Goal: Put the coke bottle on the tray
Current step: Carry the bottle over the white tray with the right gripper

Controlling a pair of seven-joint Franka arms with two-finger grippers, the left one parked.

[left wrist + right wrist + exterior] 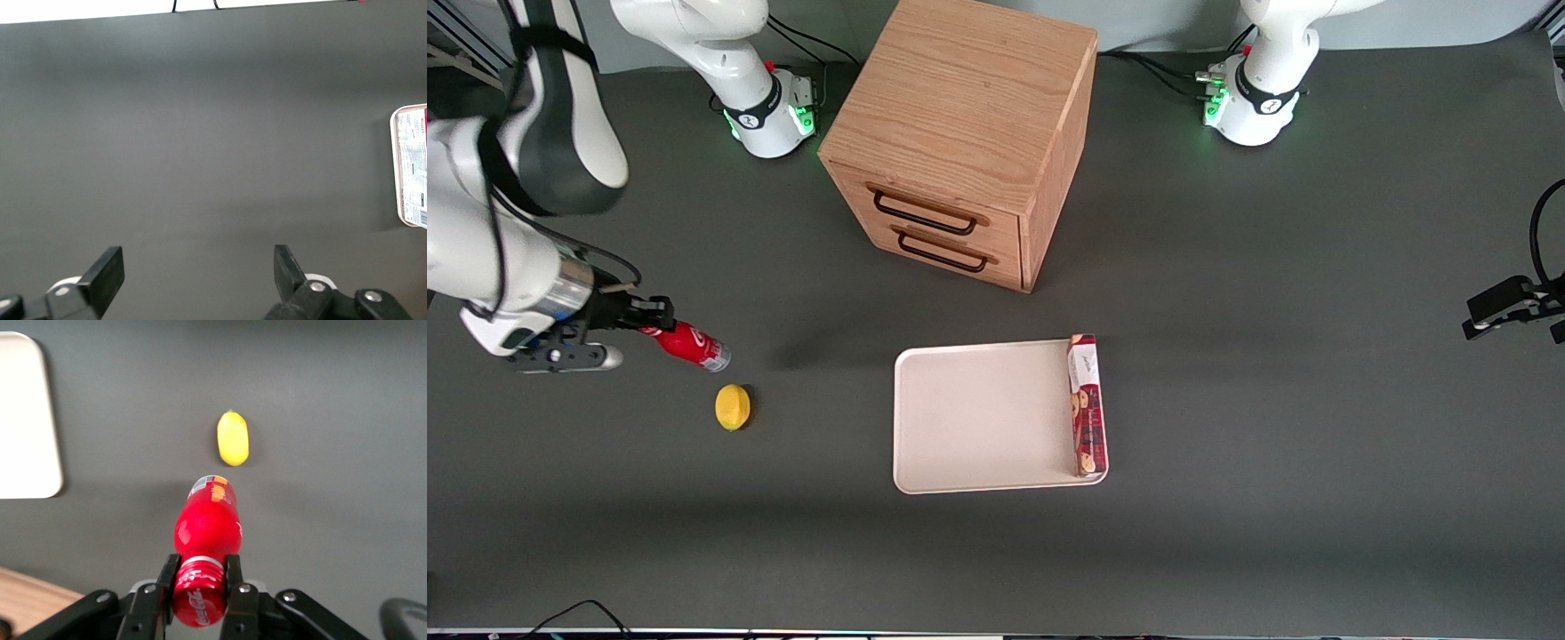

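The coke bottle [689, 345] is small and red with a red cap and a silvery base. It hangs tilted toward the working arm's end of the table, base pointing toward the tray. My right gripper [651, 316] is shut on its cap and neck. In the right wrist view the fingers [233, 577] clamp the red cap of the bottle [207, 530]. The cream-white tray [983, 416] lies flat in front of the wooden drawer cabinet, nearer the camera, well apart from the bottle. A corner of the tray [27, 420] shows in the right wrist view.
A yellow lemon [733, 406] lies on the table close to the bottle, nearer the camera; it also shows in the right wrist view [233, 439]. A red cookie box [1087, 404] stands along the tray's edge. The wooden drawer cabinet [960, 142] stands farther from the camera.
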